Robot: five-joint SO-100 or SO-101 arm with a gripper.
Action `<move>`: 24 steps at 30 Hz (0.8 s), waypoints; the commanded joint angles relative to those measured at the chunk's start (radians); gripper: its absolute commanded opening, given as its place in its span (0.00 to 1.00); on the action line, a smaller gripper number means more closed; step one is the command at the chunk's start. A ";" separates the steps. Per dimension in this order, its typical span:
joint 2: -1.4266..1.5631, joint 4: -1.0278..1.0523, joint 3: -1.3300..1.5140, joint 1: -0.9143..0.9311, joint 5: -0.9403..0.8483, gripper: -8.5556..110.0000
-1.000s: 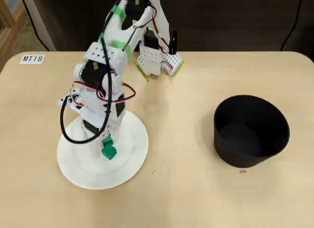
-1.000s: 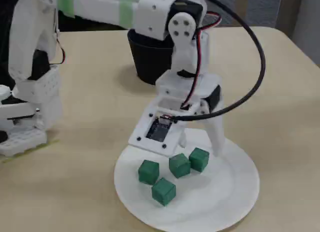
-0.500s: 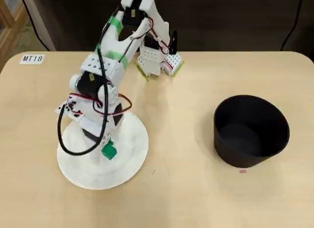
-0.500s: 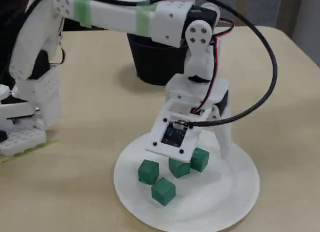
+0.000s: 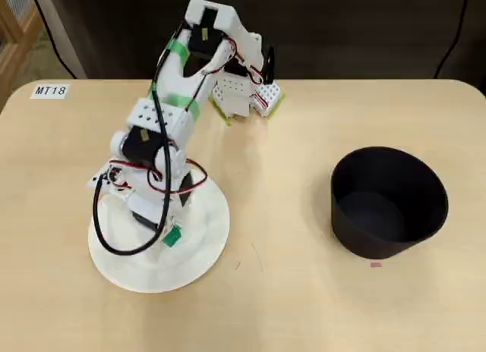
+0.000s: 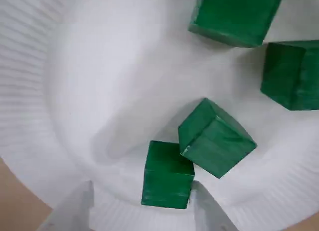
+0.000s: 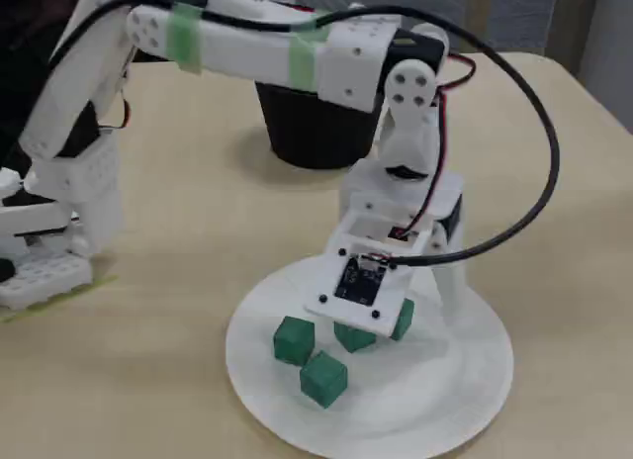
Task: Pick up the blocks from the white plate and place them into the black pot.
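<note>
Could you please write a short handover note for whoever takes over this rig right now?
Gripper: open, low over the white plate, fingertips on either side of one green block but not closed on it.
Blocks: all four sit on the plate; the straddled one touches a tilted neighbour, and the other two lie beyond.
Black pot: across the table from the plate, no block visible inside in the overhead view.
Done: nothing moved yet.
Left: grasp, carry and drop each of the four blocks.
</note>
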 commanded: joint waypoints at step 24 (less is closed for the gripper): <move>-0.086 0.021 -0.272 0.006 0.086 0.05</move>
